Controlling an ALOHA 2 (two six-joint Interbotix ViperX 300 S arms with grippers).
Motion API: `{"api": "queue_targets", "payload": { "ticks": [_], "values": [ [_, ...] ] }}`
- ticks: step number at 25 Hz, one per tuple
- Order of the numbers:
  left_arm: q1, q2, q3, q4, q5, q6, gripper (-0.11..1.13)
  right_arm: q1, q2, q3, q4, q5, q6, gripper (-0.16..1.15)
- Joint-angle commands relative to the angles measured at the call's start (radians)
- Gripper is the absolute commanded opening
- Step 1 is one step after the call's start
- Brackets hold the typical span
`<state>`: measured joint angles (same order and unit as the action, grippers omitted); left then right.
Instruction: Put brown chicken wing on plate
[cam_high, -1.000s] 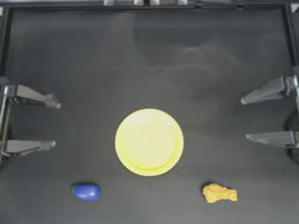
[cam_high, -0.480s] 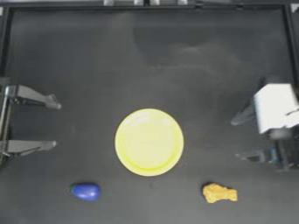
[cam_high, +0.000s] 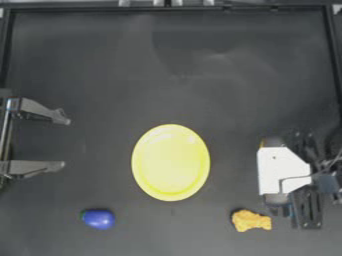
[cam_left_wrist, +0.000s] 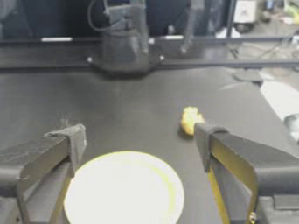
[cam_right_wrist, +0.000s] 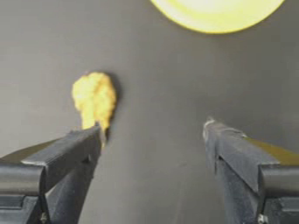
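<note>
Two pincers are seen, both with jaws spread wide and holding nothing. The right pincer (cam_right_wrist: 153, 131) is lowered over the dark surface (cam_high: 200, 70) near the wing (cam_high: 251, 220), which lies just beside one jaw, untouched, by the near edge right of the plate (cam_high: 170, 162). The left pincer (cam_high: 65, 142) is parked at the left edge. A blue object (cam_high: 99, 218) lies left of the plate. No writing can be read.

Smooth glossy yellow plate (cam_high: 170, 162), rough lumpy chicken wing (cam_high: 251, 220), matt dark table (cam_high: 167, 75)
</note>
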<state>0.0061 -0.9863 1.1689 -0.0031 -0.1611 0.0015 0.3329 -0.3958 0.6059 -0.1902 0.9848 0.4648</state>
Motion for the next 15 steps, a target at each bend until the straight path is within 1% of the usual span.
{"api": "queue_targets", "payload": {
  "ticks": [1,9,15],
  "values": [
    [0.002,-0.003,-0.018,-0.002,-0.003,-0.002,1.03,0.032,0.040,-0.029,0.002,-0.003,0.044,0.98],
    [0.002,-0.008,-0.014,0.000,-0.003,-0.002,1.03,0.078,0.143,-0.029,0.002,-0.018,0.133,0.98],
    [0.005,-0.006,-0.014,-0.002,-0.003,-0.003,1.03,0.091,0.202,-0.021,-0.009,-0.075,0.164,0.98]
  ]
}}
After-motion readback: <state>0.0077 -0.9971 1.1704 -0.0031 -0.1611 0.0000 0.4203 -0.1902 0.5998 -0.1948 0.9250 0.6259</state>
